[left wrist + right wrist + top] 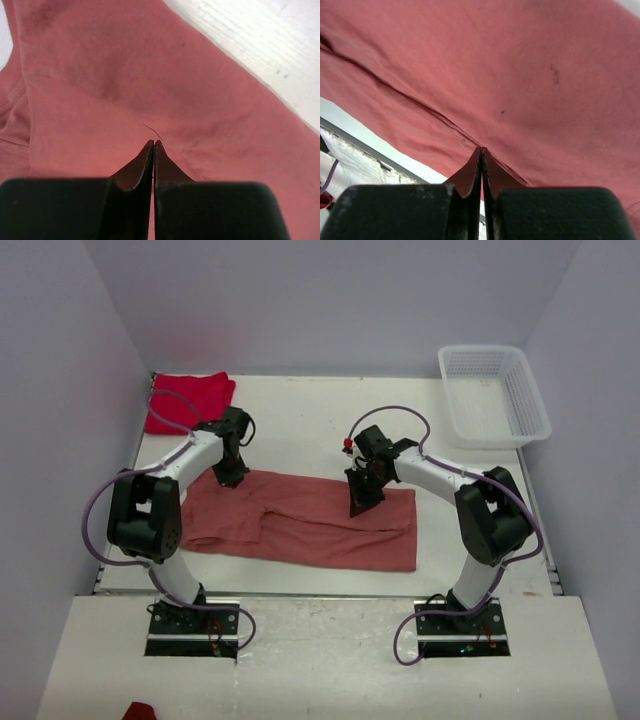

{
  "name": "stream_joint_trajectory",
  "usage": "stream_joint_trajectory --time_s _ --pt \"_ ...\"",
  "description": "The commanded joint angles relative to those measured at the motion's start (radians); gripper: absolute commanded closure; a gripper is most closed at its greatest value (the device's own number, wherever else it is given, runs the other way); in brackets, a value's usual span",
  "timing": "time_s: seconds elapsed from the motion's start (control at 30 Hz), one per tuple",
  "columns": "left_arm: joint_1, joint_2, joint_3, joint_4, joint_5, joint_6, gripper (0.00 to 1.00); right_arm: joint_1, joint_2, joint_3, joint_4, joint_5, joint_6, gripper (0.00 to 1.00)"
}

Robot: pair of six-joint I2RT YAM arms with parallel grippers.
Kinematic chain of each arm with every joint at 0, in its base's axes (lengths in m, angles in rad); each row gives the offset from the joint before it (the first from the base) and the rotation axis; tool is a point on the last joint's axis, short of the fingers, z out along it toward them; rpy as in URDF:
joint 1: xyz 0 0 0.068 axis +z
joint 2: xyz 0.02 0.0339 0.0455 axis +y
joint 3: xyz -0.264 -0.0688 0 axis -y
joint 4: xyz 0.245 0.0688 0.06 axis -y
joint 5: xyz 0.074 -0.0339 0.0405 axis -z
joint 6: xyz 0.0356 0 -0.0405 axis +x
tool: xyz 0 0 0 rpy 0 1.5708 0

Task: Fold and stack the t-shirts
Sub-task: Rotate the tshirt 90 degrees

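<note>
Pink t-shirt [310, 522] lies flat as a wide left-to-right band across the middle of the counter [300, 420], closer to the near edge than the far one. It is partly folded, with a long crease line along it and a sleeve bunched at its left end. Red t-shirt [186, 400] lies folded flat in the far-left corner, well apart from the pink one. White mesh basket [528, 400] is in the far-right corner, nothing visible in it.

Left hand [232, 478] is down on the pink t-shirt's far edge near its left end. In the left wrist view the left hand [153, 143] has its fingers pressed together, tips at the cloth with nothing caught between them, so it is not holding the pink t-shirt [125, 75]. Bare counter shows top right there.

Right hand [360, 505] is over the shirt near the long crease, right of the shirt's middle. In the right wrist view the right hand [481, 150] also has its fingers together, tips just over a fold line of the pink t-shirt [520, 75]. The counter's near edge shows lower left.

Both arms bend inward over the shirt, hands well apart.
</note>
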Motion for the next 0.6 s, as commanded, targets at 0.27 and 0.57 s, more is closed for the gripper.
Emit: stream_joint_trajectory --time_s 0.27,0.57 --pt "0.007 0.167 0.016 0.057 0.004 0.041 1.0 -0.002 -0.016 -0.053 0.058 0.015 -0.004 1.0" --pt "0.004 0.293 0.122 0.076 0.05 0.103 1.0 0.0 -0.006 -0.117 0.098 0.021 0.039 1.0"
